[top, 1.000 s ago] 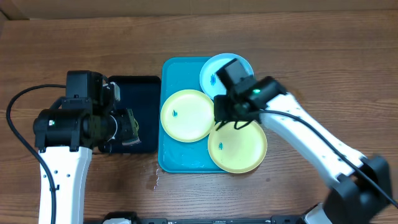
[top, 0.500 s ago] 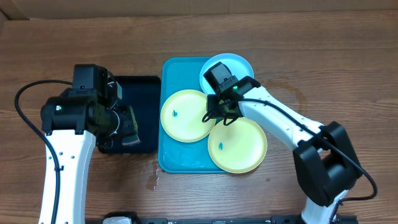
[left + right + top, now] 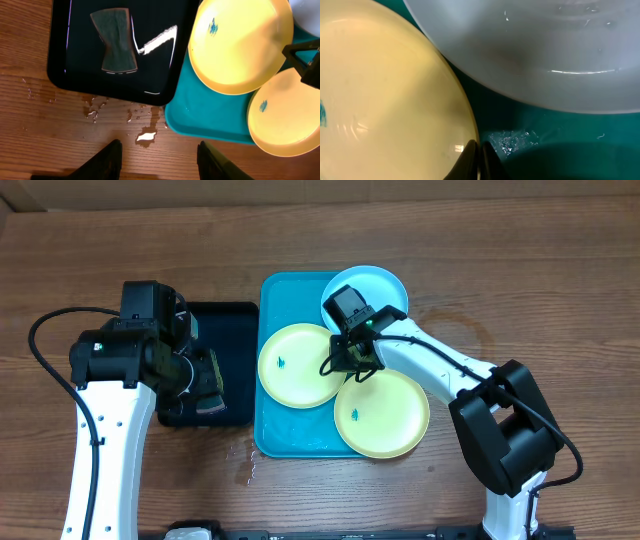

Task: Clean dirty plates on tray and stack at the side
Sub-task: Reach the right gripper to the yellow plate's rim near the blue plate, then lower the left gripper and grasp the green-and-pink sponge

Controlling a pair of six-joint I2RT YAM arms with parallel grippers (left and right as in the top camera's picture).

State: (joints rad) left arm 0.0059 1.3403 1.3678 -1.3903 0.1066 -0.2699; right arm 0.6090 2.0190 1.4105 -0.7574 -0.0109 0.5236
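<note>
My left gripper (image 3: 159, 150) hangs with jaws apart and empty above the wet table, near the black tray (image 3: 80, 75) where a sponge (image 3: 114, 47) lies. On the blue tray (image 3: 275, 430) sit a yellow plate (image 3: 298, 365), a second yellow plate (image 3: 385, 418) and a blue plate (image 3: 380, 285). My right gripper (image 3: 477, 150) is pinched together at a yellow rim; whether it grips, I cannot tell.
</note>
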